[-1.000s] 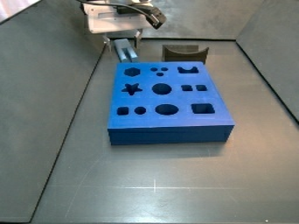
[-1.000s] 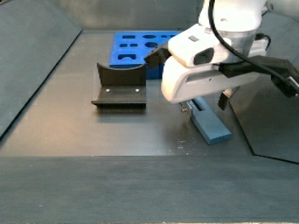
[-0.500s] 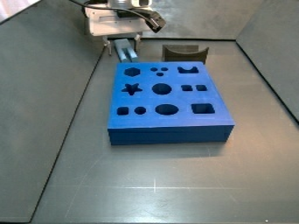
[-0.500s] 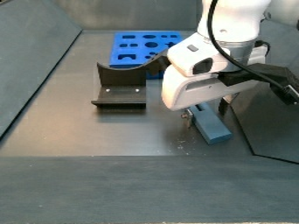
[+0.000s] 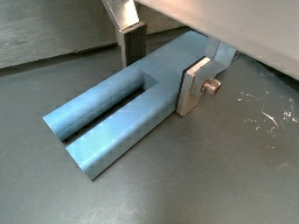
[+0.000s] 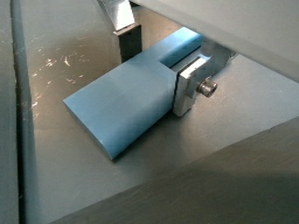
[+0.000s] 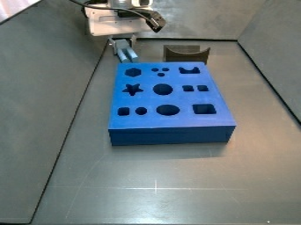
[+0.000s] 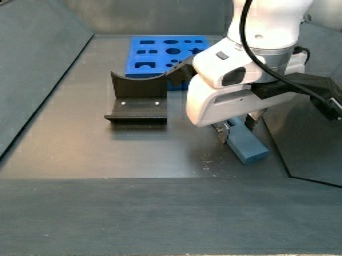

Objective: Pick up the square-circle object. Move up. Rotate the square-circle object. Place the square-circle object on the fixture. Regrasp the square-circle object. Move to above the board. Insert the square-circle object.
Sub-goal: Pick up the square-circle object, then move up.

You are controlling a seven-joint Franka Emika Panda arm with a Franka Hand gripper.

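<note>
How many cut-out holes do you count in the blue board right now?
13 on the board in a side view: five along the far row, four across the middle, four nearest the camera. None look hidden; the hand sits beyond the far edge.

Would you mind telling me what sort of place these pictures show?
Probably a robot test cell for peg insertion: a grey walled floor, a blue board with shaped holes, a fixture, and the gripper down around the square-circle object.

On the grey surface [image 7: 153,189] are carried the board [image 7: 168,101], the fixture [image 8: 136,98] and the square-circle object [image 8: 245,147], with the claw [image 8: 235,126] positioned at that object.
</note>
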